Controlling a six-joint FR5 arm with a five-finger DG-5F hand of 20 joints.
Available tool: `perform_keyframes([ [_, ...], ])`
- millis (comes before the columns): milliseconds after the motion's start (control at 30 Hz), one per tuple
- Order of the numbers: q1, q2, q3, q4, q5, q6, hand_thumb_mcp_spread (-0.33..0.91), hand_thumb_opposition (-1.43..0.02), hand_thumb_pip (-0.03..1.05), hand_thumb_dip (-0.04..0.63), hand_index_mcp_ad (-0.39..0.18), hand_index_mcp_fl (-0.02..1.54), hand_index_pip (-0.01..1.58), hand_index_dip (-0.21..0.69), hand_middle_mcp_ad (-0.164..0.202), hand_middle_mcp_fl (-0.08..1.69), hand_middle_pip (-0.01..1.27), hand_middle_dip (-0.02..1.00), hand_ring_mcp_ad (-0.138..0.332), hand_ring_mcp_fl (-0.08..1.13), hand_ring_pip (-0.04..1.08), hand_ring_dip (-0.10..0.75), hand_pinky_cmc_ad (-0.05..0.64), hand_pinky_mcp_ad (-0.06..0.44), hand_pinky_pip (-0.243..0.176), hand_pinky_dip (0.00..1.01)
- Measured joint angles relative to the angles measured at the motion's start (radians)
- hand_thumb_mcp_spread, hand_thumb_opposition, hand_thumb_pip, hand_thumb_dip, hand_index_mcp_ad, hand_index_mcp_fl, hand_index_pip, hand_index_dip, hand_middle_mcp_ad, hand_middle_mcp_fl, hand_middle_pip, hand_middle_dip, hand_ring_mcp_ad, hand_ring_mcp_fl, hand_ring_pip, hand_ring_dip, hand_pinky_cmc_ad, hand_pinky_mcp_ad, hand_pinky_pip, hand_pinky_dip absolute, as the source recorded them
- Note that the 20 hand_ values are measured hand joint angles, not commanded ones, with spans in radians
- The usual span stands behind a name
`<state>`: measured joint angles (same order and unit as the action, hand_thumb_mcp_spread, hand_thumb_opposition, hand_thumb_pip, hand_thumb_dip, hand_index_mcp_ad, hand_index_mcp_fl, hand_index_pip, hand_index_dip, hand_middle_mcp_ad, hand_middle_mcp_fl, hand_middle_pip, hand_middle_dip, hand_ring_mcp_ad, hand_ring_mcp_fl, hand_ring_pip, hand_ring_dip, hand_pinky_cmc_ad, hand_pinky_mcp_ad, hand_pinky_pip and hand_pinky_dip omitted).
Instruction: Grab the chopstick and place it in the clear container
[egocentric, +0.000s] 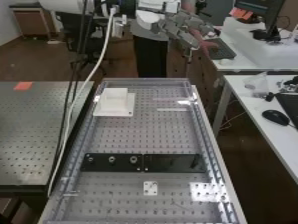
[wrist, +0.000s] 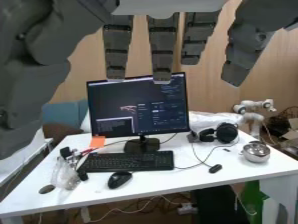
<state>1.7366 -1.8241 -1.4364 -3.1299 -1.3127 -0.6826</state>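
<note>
At the near end of the bench (egocentric: 113, 206), a small white plate with holes (egocentric: 150, 188) lies flat. Beyond it, a black plate with round fittings (egocentric: 112, 162) and a second black plate (egocentric: 174, 163) run across the bench, end to end. Farther along, towards one side, sits a white block (egocentric: 114, 102) on its square base, and across from it, well apart, lies a thin pale strip (egocentric: 171, 109). Whether that strip is the chopstick or an edge of the clear container I cannot tell, so neither can be placed with confidence.

Past the far end, the white arm (egocentric: 61, 6) holds the robot hand (egocentric: 178, 27) up and away from the bench, its fingers loosely straight and gripping nothing. It faces a desk (wrist: 166, 179) with a monitor (wrist: 138, 106), a keyboard (wrist: 128, 161) and a mouse (wrist: 120, 179).

The task looks to be at its start, ahead of any grasp. The next move calls for turning the palm to the bench, lining the fingers up across the chopstick and coming down gently, since something so thin could easily roll or slip between them
</note>
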Motion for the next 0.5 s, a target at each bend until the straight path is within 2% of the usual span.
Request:
perform_keyframes([
  [500, -0.006, 0.003, -0.007, 0.006, -0.032, 0.002, 0.20, -0.68, 0.41, 0.087, -0.206, 0.29, 0.04, 0.340, 0.075, 0.19, 0.12, 0.33, 0.105, 0.01, 0.09, 0.199, 0.557, 0.365, -0.063, 0.18],
])
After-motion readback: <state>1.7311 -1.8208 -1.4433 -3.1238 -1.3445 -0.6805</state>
